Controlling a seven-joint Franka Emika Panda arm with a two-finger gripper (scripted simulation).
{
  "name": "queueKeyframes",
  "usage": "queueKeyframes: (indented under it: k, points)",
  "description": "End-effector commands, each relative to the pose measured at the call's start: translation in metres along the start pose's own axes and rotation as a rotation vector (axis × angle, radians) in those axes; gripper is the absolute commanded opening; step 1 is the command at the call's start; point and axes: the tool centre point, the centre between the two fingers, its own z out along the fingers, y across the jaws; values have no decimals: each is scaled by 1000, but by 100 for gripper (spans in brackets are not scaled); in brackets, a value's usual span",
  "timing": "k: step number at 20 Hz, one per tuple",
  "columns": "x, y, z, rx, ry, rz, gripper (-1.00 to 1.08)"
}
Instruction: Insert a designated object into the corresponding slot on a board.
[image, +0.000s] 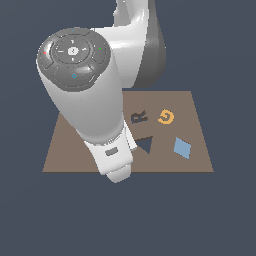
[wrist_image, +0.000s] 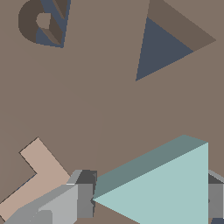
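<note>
We've got the teal triangle (wrist_image: 168, 190) clamped between the gripper (wrist_image: 148, 201) fingers, lifted off the board (image: 75, 155) and still short of the triangle slot (wrist_image: 159, 48). What's left: carry it over that slot, line it up, drop it in.

This is no real room but a simulated test scene: a flat brown board (image: 75, 155) floats in an even dark blue-grey void, and the white arm (image: 90, 110) looks smooth, shaded like a computer render.
</note>
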Motion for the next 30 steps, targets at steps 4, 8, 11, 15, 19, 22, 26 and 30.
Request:
queueKeyframes:
  k: [4,8,11,15,19,22,26,30]
  points:
    - [24,15,-1,0,0,-264,-100]
    - [42,21,-2,0,0,-439,-100]
    - [54,23,-2,0,0,-554,-100]
    - [69,23,-2,0,0,-684,-100]
    - [80,22,-2,1,0,-787,-100]
    - [86,21,-2,1,1,-846,-100]
    - [92,19,-2,1,1,-900,-100]
    - [95,18,-2,1,1,-926,-100]
